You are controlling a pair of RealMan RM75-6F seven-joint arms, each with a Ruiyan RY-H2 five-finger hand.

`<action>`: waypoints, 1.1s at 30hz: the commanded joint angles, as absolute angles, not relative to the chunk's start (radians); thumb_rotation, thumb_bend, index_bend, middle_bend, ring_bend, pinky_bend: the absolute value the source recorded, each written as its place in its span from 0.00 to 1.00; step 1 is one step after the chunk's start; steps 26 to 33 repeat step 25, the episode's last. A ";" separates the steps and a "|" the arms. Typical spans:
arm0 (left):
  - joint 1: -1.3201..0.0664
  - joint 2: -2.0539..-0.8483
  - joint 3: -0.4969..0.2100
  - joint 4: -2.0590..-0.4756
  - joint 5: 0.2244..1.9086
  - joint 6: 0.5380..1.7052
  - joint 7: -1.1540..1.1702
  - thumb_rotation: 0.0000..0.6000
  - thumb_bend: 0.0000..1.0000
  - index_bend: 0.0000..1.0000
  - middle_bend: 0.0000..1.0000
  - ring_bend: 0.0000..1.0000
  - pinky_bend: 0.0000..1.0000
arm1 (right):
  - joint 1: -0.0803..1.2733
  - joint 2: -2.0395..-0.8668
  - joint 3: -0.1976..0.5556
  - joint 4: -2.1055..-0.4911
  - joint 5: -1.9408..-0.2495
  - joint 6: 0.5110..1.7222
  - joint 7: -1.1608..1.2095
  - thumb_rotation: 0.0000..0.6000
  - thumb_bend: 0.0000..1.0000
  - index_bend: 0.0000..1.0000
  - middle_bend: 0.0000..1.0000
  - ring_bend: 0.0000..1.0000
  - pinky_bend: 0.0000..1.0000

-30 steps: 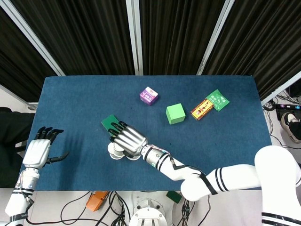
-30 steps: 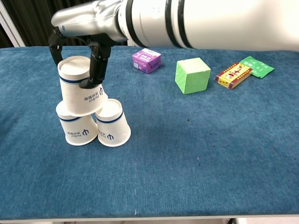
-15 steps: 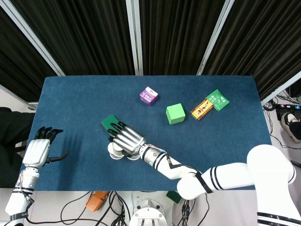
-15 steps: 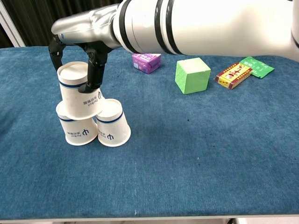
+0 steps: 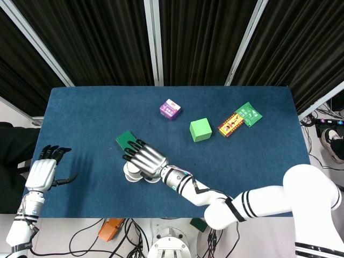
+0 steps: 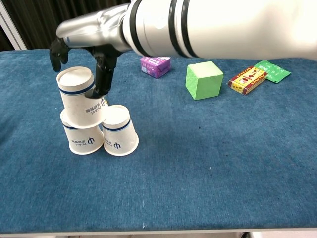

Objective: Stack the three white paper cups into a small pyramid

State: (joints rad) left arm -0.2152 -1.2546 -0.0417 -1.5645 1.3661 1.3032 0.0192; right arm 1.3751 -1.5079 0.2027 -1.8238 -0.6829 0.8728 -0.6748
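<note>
Two white paper cups stand upside down side by side, the left one (image 6: 84,140) touching the right one (image 6: 119,132). A third cup (image 6: 79,96) rests on top of them, leaning to the left. My right hand (image 6: 94,37) hovers over the stack; one finger (image 6: 103,74) lies against the top cup's right side, while the fingers on its left side stand lifted off it. In the head view this right hand (image 5: 144,157) hides most of the cups (image 5: 130,173). My left hand (image 5: 43,173) lies open at the table's left edge, holding nothing.
A purple box (image 6: 155,65), a green cube (image 6: 203,80), a red-and-yellow packet (image 6: 247,79) and a green packet (image 6: 270,70) lie at the back right. A dark green flat card (image 5: 124,140) lies just behind the cups.
The fingers on the left of the top cup have lifted off it, and the cup now leans further left. The left hand has not moved.
</note>
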 commanded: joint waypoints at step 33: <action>-0.129 -1.222 -0.023 -1.532 1.469 1.474 -0.018 0.85 0.18 0.19 0.19 0.11 0.00 | 0.392 -1.117 -0.258 -1.753 -1.381 1.684 -0.100 1.00 0.27 0.00 0.04 0.00 0.03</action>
